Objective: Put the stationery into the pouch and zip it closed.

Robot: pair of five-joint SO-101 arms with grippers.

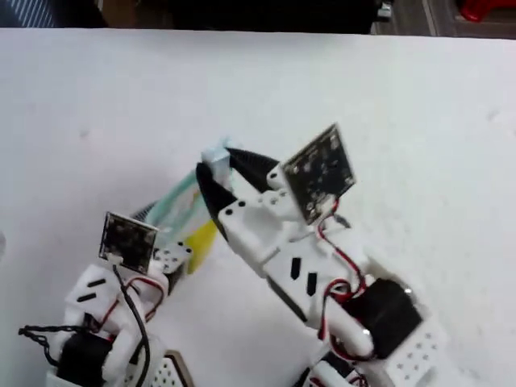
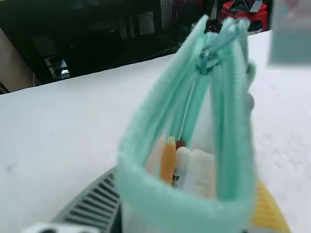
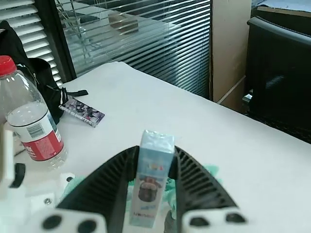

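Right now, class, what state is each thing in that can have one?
pouch: unzipped, mouth open
pens: inside the pouch
box: clamped upright, not yet in the pouch
right gripper: shut on the box
left gripper: shut on the pouch
bottle: upright, capped

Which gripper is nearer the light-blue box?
Right. Right gripper is shut on the box, at one end of the pouch; left gripper holds the other end, apart from the box.
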